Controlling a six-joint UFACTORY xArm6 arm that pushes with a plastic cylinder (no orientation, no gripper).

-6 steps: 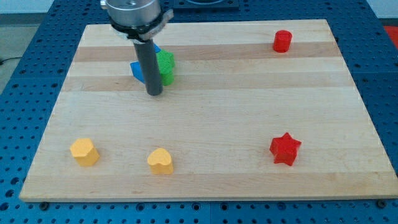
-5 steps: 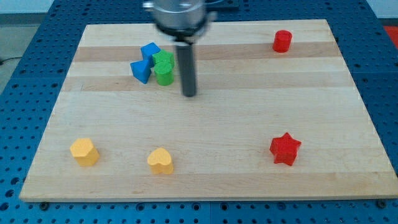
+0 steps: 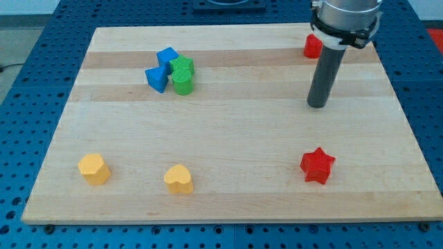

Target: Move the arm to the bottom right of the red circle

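The red circle block [image 3: 312, 46] stands near the board's top right corner; the arm's rod hides its right part. My tip [image 3: 318, 106] rests on the board below the red circle, a clear gap under it and about level with its right side. A red star [image 3: 318, 165] lies lower down, at the view's bottom right, well below the tip.
Two blue blocks [image 3: 161, 68] and two green blocks [image 3: 183, 75] cluster at the upper left. A yellow block [image 3: 93, 169] and a yellow heart [image 3: 179, 178] lie near the bottom left edge. The wooden board [image 3: 228, 200] sits on a blue perforated table.
The arm has swept from beside the blue and green cluster at the upper left across to the right, ending below the red circle. No block has moved.
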